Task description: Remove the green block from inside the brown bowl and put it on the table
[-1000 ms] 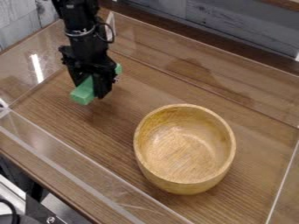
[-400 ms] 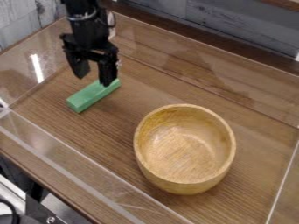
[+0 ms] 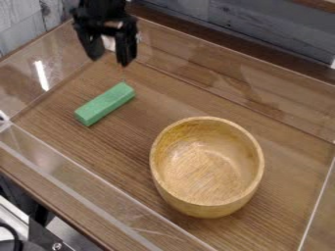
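The small flat green rectangular block (image 3: pixel 105 103) lies on the brown wood-grain table (image 3: pixel 222 83), clear of the round light-brown wooden bowl (image 3: pixel 207 167), which sits at about four o'clock from it and looks empty. Nothing touches the block.

From the black two-fingered gripper (image 3: pixel 108 47), the block lies at about six o'clock in the picture, below it and apart from it. The block's long axis runs from roughly eight o'clock to two o'clock, its upper end tipped toward the right.

The gripper's jaws stand apart with nothing between them, the fingers pointing down at the tabletop. The arm reaches in from the top edge of the view, with the hand high above the wood and near the clear acrylic wall (image 3: pixel 33 39) at the table's far left.

Judging from how things lie, the task's goal looks met: the block is out of the bowl and resting flat on the table.
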Tool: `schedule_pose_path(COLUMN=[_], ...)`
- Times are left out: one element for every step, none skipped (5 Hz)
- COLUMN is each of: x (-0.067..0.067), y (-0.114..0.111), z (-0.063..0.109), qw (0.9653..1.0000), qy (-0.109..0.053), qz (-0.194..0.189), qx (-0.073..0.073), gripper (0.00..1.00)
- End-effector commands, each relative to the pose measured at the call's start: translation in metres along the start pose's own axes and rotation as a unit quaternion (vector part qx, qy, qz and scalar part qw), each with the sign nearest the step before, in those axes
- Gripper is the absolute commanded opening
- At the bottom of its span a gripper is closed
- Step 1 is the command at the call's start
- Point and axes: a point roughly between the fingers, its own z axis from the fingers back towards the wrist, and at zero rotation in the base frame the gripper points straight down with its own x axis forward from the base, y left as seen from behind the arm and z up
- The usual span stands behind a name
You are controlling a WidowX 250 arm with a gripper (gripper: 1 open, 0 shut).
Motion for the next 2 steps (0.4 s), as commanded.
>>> schedule_pose_path(x=[0.0158, 0.0209], y=[-0.0022, -0.0007], z=[0.0305, 0.0289], qw=[0.9991, 0.9992], qy=[-0.039, -0.038], qz=[-0.011, -0.009], qx=[0.009, 0.006], gripper=[1.00, 1.00])
